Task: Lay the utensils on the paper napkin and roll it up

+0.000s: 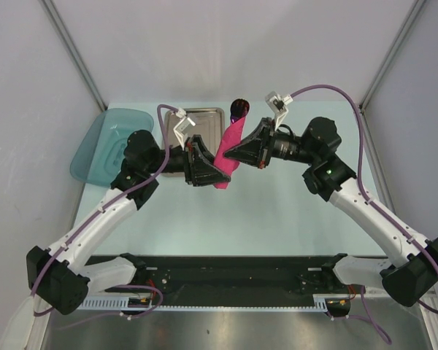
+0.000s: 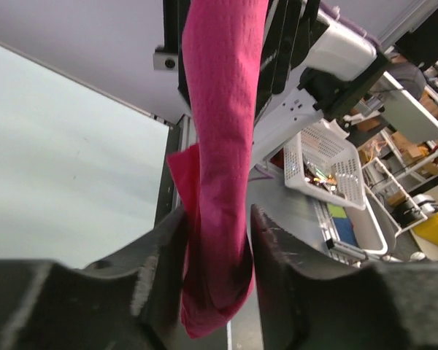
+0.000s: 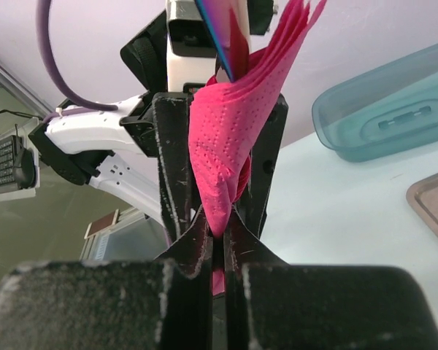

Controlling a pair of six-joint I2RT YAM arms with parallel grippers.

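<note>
Between the two sets of jaws, lifted off the table (image 1: 277, 211), hangs the paper napkin (image 1: 228, 146), already gathered into a loose, crumpled roll. The left gripper (image 2: 215, 240) has its jaws partly open and opening around the roll's lower part, pink paper in the gap between the pads and a tail of it sagging below them. The right gripper (image 3: 215, 237) has its jaws pressed nearly together, pinching a thin folded point of the same napkin. Beyond the right jaws the roll flares open, and a dark tip from the utensils (image 3: 230, 47) pokes out of that far end (I cannot tell fork from spoon, nor whether both are inside). The teal dish (image 3: 379, 109) and steel tray (image 3: 434, 197) lie well off to one side of the right jaws.

The rolling step looks far along but untidy. The next move probably calls for one gripper to hold firm while the other twists or tucks the flared end, without shaking the utensils out.
</note>
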